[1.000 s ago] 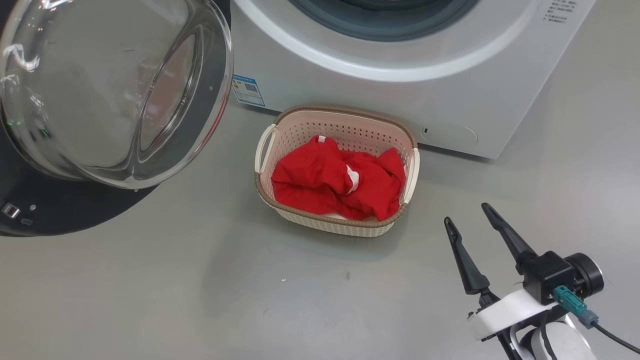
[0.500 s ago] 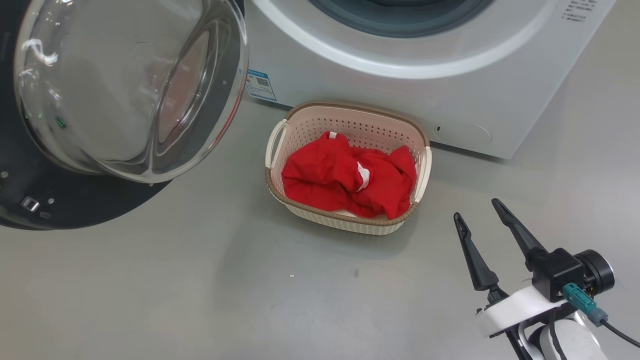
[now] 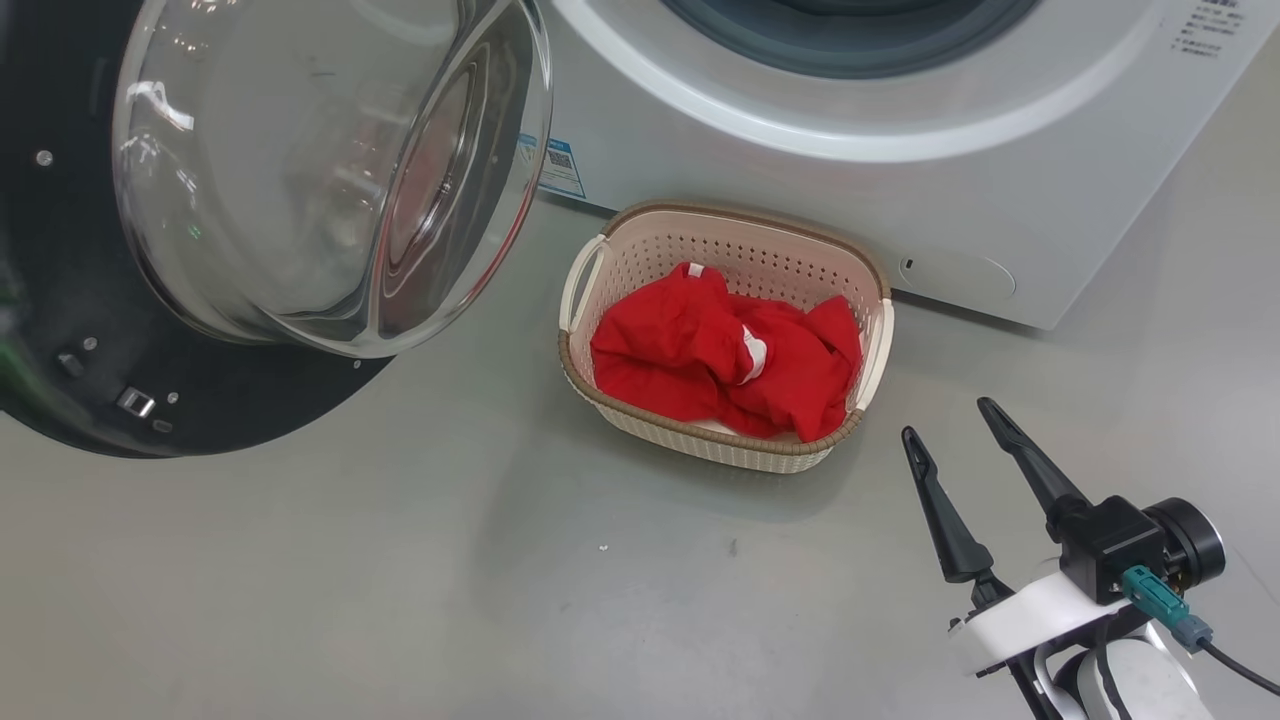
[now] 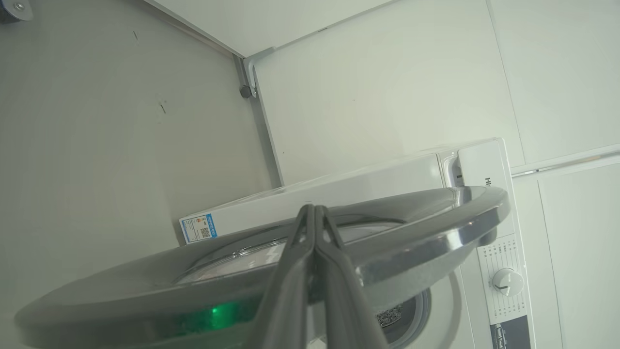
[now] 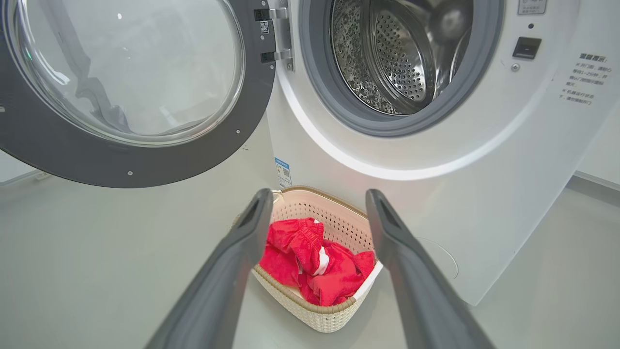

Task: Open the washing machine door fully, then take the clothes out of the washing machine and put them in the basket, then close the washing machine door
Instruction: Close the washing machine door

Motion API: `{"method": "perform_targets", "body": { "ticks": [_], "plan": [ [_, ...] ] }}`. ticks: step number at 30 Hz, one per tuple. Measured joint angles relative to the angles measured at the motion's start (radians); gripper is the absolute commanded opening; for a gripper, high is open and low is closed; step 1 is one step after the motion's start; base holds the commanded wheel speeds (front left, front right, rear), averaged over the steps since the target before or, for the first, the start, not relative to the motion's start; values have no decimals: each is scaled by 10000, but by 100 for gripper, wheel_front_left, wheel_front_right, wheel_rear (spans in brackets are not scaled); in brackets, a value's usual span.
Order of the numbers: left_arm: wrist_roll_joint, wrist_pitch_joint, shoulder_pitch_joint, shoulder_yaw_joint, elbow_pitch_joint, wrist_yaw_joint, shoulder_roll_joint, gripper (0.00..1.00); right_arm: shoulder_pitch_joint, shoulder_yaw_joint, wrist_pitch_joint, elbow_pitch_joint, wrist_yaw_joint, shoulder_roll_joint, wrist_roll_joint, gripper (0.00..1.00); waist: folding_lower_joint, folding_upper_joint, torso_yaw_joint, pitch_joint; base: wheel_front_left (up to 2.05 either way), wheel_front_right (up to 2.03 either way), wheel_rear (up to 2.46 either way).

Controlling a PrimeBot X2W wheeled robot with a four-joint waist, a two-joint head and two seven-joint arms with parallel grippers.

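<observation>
The washing machine door (image 3: 150,400) stands swung out to the left of the washing machine (image 3: 800,150), its glass bowl bulging toward me. The steel drum (image 5: 397,53) looks bare inside. The red clothes (image 3: 720,365) lie in the cream basket (image 3: 760,222) on the floor in front of the machine. Low and to the right of the basket, my right gripper (image 3: 946,418) is open and holds nothing; it points at the basket (image 5: 334,320). My left gripper (image 4: 314,208) is shut, and its fingers lie across the door's outer rim (image 4: 436,228). I cannot tell whether they touch it.
The grey floor (image 3: 400,580) spreads out around the basket. A white wall (image 4: 387,87) and a metal post stand behind the machine. The control dial (image 4: 506,282) sits on the machine's front panel.
The whole head picture has shifted right, so the camera has moved. The door has shifted further than the basket, so it has swung a little toward the machine. The right gripper stays open.
</observation>
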Motion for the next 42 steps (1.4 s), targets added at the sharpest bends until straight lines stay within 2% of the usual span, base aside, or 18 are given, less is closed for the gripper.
{"method": "perform_targets", "body": {
  "ticks": [6,17,31,42],
  "plan": [
    [10,529,267,-173,-272,-259,54,0,2,13,2,-10,2,-2,2,100,0,0,78,-3,0,0,0],
    [-132,1576,810,-439,-1076,-393,2,0,8,12,73,-52,0,-8,17,100,0,0,186,-34,0,0,0],
    [-568,2917,1665,-729,-2974,-428,-566,0,3,128,58,-40,0,280,125,100,0,0,-92,-113,0,0,0],
    [-681,3639,2272,-886,-4330,-428,-1068,0,-46,205,-79,159,-4,466,201,100,0,0,-677,-203,0,0,0]
  ]
}}
